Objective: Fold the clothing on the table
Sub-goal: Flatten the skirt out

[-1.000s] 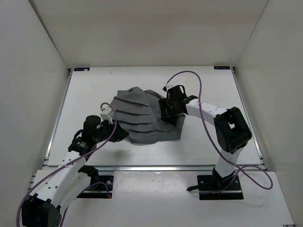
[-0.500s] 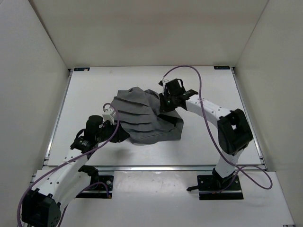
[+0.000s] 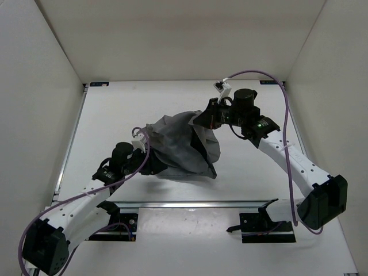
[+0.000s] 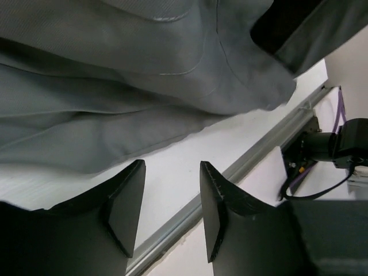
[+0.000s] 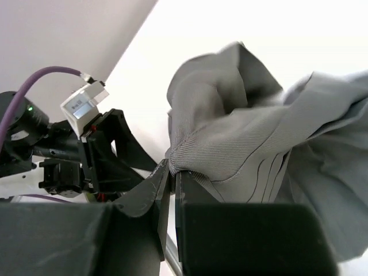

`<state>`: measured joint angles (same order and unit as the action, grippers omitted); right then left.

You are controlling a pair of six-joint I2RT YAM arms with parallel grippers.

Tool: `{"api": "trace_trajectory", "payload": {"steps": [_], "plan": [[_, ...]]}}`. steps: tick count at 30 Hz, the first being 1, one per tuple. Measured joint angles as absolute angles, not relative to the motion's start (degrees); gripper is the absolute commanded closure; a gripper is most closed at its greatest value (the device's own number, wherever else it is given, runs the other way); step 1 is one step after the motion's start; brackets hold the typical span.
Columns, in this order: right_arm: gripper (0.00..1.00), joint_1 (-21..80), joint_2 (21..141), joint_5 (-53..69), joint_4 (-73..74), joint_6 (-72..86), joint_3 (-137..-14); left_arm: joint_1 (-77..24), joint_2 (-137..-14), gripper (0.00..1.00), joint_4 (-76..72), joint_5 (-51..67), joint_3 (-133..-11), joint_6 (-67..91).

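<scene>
The dark-gray pleated clothing (image 3: 179,146) is bunched in the middle of the white table (image 3: 115,115), its right side pulled up off the surface. My right gripper (image 3: 202,119) is shut on a fold of the clothing (image 5: 259,132), and the fabric is pinched at the right gripper's (image 5: 173,171) tips. My left gripper (image 3: 153,167) sits low at the clothing's near-left edge. In the left wrist view the left gripper (image 4: 172,165) is open, only bare table between its fingers (image 4: 123,207), and the clothing (image 4: 132,86) hangs just beyond the tips.
A metal rail (image 3: 190,202) runs along the table's near edge, also seen as the rail (image 4: 241,167) past my left fingers. White walls (image 3: 34,86) enclose the left, back and right. The right arm's base plate (image 3: 267,225) and purple cable (image 3: 253,75) are nearby.
My right gripper closed on the clothing's right edge and lifted it up, bunching the garment. My left gripper's jaws widened and that arm shifted slightly right.
</scene>
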<state>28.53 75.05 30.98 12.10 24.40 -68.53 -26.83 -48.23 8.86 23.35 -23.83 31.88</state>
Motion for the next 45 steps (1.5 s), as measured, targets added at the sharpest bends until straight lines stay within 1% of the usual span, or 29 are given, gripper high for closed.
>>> {"api": "trace_trajectory", "payload": {"steps": [1, 3, 7, 8, 10, 11, 14, 15, 17, 18, 19, 20, 21, 22, 23, 26, 29, 33, 37, 38, 39, 40, 41, 42, 44, 45], "plan": [[0.99, 28.03, 74.89, 30.96, 12.10, 24.75, -67.59, -27.20, -48.80, 0.38, 8.38, 23.29, -23.75, 32.25], [1.00, 26.96, 74.89, 30.96, 11.99, 25.61, -65.32, -28.86, -51.64, 0.27, 6.28, 22.81, -23.62, 33.85], [1.00, 26.06, 74.89, 30.79, 12.05, 26.17, -63.05, -31.31, -58.04, 0.27, 3.01, 21.74, -23.59, 35.97], [1.00, 26.00, 74.89, 30.81, 11.94, 26.28, -62.81, -31.77, -59.70, 0.26, 2.13, 21.56, -23.44, 36.42], [1.00, 25.74, 74.89, 30.87, 11.46, 26.55, -62.39, -32.75, -62.96, 0.21, 0.58, 21.39, -22.96, 37.39], [1.00, 25.67, 74.89, 30.94, 11.20, 26.57, -62.24, -33.08, -64.10, 0.22, 0.03, 21.37, -22.63, 37.78], [1.00, 25.30, 74.87, 30.96, 10.68, 26.63, -61.87, -33.69, -67.16, 0.19, -1.98, 20.97, -21.23, 39.27], [1.00, 25.04, 74.83, 30.98, 10.37, 26.76, -61.63, -33.78, -68.12, 0.16, -2.04, 20.62, -21.06, 39.51], [1.00, 24.73, 74.59, 31.00, 9.96, 26.81, -61.04, -33.76, -69.73, 0.18, -2.55, 20.21, -21.06, 40.01], [1.00, 24.58, 74.50, 31.05, 9.85, 26.81, -60.82, -33.76, -70.24, 0.23, -3.36, 20.23, -21.12, 40.38], [1.00, 24.40, 74.46, 31.05, 9.80, 26.81, -60.66, -33.69, -70.76, 0.33, -4.12, 20.03, -21.17, 40.75], [1.00, 24.27, 74.46, 31.07, 9.61, 26.79, -60.51, -33.58, -71.59, 0.55, -4.80, 19.86, -21.17, 41.36], [1.00, 24.18, 74.46, 31.11, 9.54, 26.79, -60.36, -33.52, -72.55, 0.70, -5.39, 19.59, -21.17, 42.15], [1.00, 24.03, 74.43, 31.16, 9.50, 26.76, -60.25, -33.47, -73.76, 0.90, -6.11, 19.27, -21.15, 42.63], [1.00, 23.90, 74.39, 31.16, 9.45, 26.79, -60.12, -33.26, -75.00, 1.00, -6.57, 18.87, -21.15, 42.94], [1.00, 23.46, 73.71, 30.94, 9.47, 26.70, -59.79, -31.35, -77.87, 1.00, -7.31, 19.03, -21.69, 42.87], [1.00, 22.37, 71.33, 30.59, 10.31, 26.28, -58.48, -27.09, -79.77, 1.00, -4.62, 16.99, -25.26, 40.49], [1.00, 20.47, 67.18, 30.48, 11.88, 25.63, -55.70, -18.65, -83.29, 1.00, 1.52, 13.43, -34.04, 35.35], [1.00, 20.08, 63.02, 30.15, 13.50, 25.41, -50.11, -13.54, -88.42, 1.00, 6.66, 9.15, -45.47, 30.39], [1.00, 20.10, 62.02, 30.02, 14.13, 25.41, -48.27, -12.75, -89.78, 0.96, 7.86, 8.27, -48.47, 29.19], [1.00, 20.12, 61.12, 29.67, 14.76, 25.47, -46.41, -12.14, -90.78, 0.82, 8.73, 8.05, -50.81, 28.16], [1.00, 20.12, 60.27, 29.28, 15.27, 25.50, -44.60, -11.62, -91.31, 0.56, 9.34, 8.14, -52.45, 27.00], [1.00, 20.12, 59.18, 28.86, 15.97, 25.52, -42.63, -11.29, -91.24, 0.50, 9.67, 8.64, -53.19, 26.06], [1.00, 19.97, 58.13, 28.58, 16.82, 25.58, -40.84, -11.25, -90.59, 0.50, 10.15, 9.15, -53.17, 25.85], [1.00, 18.81, 55.37, 28.36, 18.50, 25.54, -36.91, -13.43, -85.97, 0.41, 10.13, 11.44, -49.39, 26.96], [0.99, 18.04, 54.65, 28.36, 18.76, 25.52, -35.97, -15.27, -83.24, 0.39, 8.67, 11.99, -46.17, 28.42]]}}
